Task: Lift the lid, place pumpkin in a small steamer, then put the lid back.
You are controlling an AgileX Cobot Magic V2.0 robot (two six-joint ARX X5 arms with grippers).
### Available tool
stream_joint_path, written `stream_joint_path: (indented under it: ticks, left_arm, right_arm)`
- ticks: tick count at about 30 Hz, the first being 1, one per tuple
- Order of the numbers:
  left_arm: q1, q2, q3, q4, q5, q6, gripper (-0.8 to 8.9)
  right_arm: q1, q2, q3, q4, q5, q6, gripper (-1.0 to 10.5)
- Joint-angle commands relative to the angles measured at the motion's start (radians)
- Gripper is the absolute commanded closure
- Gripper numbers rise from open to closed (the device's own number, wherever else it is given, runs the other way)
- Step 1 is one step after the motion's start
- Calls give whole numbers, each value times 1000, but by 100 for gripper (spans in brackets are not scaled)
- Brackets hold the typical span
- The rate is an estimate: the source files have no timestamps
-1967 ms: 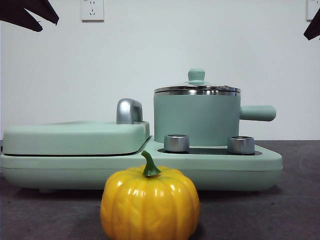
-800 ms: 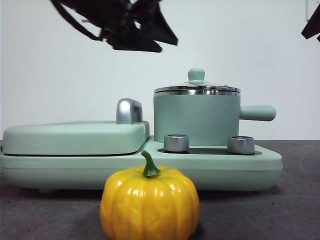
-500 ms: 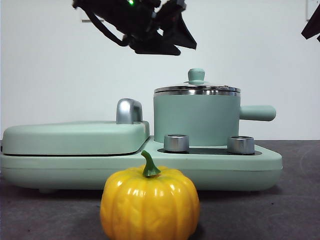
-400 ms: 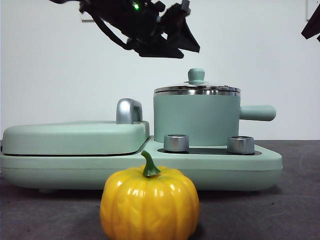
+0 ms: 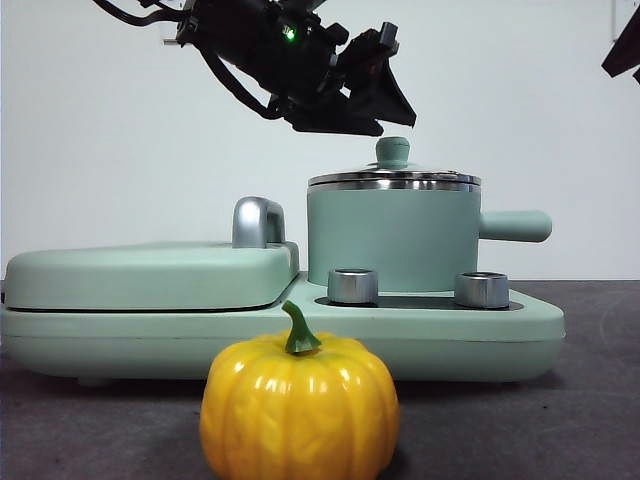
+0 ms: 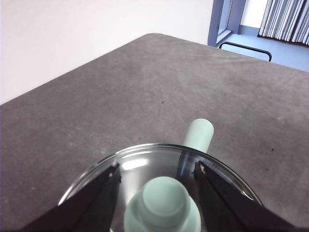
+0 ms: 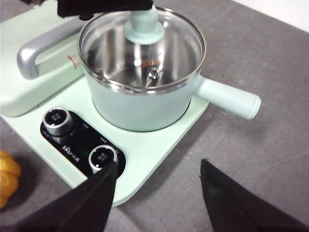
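Nearest the front camera, one pumpkin (image 5: 299, 405) is sitting on the grey felt-like table (image 5: 560, 430), its glossy yellow-orange plastic ribbed and topped by a curved green stem. Behind it, a mint-green cooker base (image 5: 300, 335) is carrying two knurled steel dials (image 5: 353, 285), with a wide flat griddle cover (image 5: 150, 275) and its chrome handle (image 5: 257, 221) beside them. On the base the small steamer (image 5: 392, 235) is standing, a smooth cylindrical pot with one stubby side handle (image 5: 515, 226). The lid (image 7: 140, 46), clear glass in a steel rim, is resting on it. The left gripper (image 6: 157, 170) is hovering just above the lid, jaws spread either side of the knob (image 6: 161, 205), not touching it. The right gripper (image 7: 157, 176) is waiting at about the same height, jaws apart.
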Motion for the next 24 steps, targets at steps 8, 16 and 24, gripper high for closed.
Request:
stream_joint_path:
  ticks: [8, 16, 24]
  left_arm:
    - [-11, 64, 25, 10, 4, 14, 560]
    - [-11, 67, 25, 7, 4, 14, 566]
    - [-11, 67, 25, 3, 4, 14, 739]
  right_arm:
    - [4, 6, 17, 21, 0, 3, 671]
    - [4, 6, 17, 21, 0, 3, 671]
    - [4, 6, 17, 21, 0, 3, 671]
